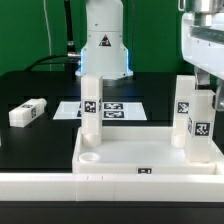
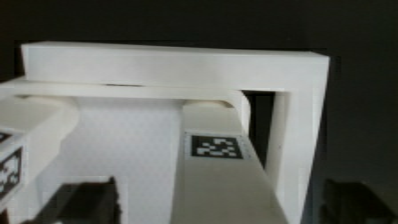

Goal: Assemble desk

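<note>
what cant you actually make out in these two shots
- Exterior view: the gripper is cut off by the right edge, so its fingers' spacing is unclear.
- Exterior view: the desk panel is partly hidden by the white posts on it.
- Exterior view: the loose leg has a tag too small to read.
- Wrist view: the fingers are dark and blurred.

Black table (image 1: 30, 150) carries desk panel (image 1: 140, 160), loose leg (image 1: 28, 112), marker board (image 1: 115, 109).
</note>
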Motion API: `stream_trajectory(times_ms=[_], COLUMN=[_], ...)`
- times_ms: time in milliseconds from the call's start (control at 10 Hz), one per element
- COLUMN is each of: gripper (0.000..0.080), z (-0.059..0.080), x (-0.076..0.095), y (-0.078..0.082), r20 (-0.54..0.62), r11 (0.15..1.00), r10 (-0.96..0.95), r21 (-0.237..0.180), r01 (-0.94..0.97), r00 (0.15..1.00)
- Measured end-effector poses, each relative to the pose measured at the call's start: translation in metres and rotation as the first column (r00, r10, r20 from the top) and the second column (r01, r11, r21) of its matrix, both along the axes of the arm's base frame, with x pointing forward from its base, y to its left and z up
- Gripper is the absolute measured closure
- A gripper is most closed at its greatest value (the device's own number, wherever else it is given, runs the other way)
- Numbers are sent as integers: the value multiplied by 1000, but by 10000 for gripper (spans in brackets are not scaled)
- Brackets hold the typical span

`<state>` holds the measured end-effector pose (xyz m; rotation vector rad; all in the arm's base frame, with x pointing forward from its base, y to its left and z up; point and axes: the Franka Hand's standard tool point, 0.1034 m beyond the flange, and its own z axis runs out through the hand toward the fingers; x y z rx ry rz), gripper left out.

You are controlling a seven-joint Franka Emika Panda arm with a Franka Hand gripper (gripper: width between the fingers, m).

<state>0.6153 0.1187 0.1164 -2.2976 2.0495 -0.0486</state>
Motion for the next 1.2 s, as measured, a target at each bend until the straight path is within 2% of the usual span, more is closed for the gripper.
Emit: stream_trajectory(times_ms=[100,200,700,800,900,1000,1100,1200], gripper=[178,158,151,151,151,151,151,151], z=[0,-1,-2,-2,-2,-2,-2,-2], x=[1,1,3,3,3,4,4,4], y=[0,-1,-3,-4,-5,-7,-8,-8], r20=[6,7,19,13,10,3,0,-6], r11=[996,988,871,807,783,714,681,611], r10=[90,157,490,589,620,698,730,790], r21=[-7,-13,-46,-60,-64,-74,-78,-85], r01=[-90,-157,-489,-588,-618,-696,-728,-787], r00=[996,988,871,808,785,716,683,614])
